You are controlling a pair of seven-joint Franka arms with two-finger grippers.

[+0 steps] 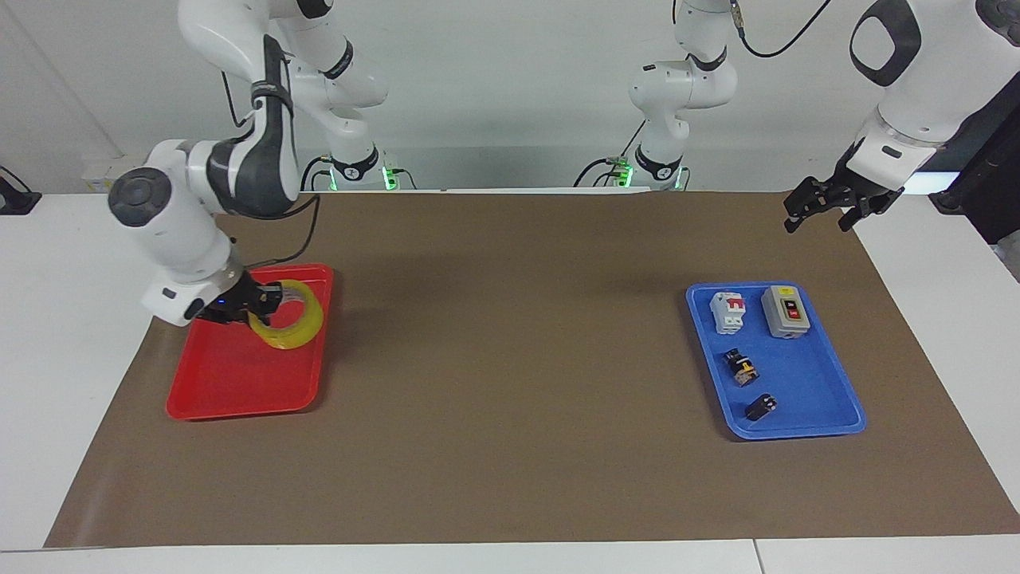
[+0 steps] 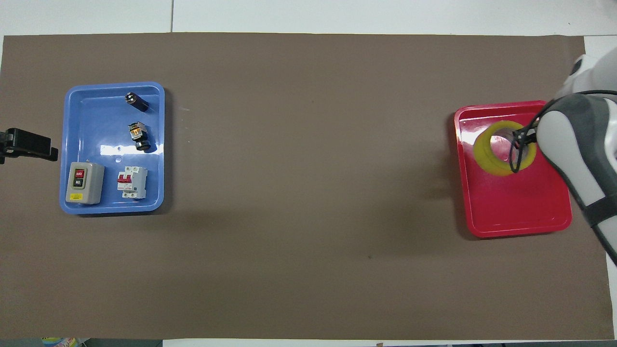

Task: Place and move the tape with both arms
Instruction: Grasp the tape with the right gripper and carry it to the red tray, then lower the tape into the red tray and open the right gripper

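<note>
The tape (image 1: 293, 323) is a yellow ring, tilted on its edge over the red tray (image 1: 231, 383), at the part of the tray farther from the robots. My right gripper (image 1: 267, 303) is shut on the ring's wall, one finger inside the hole. In the overhead view the tape (image 2: 491, 161) shows over the red tray (image 2: 516, 212), and the right arm's wrist hides most of the right gripper (image 2: 523, 140). Whether the tape's lower edge touches the tray I cannot tell. My left gripper (image 1: 817, 223) waits open and holds nothing, over the mat's side at the left arm's end; the left gripper (image 2: 31, 144) also shows in the overhead view.
A blue tray (image 1: 805, 391) lies at the left arm's end with a white circuit breaker (image 1: 727, 311), a grey switch box (image 1: 785, 311) and two small black parts. The brown mat (image 1: 518, 359) covers the table between the two trays.
</note>
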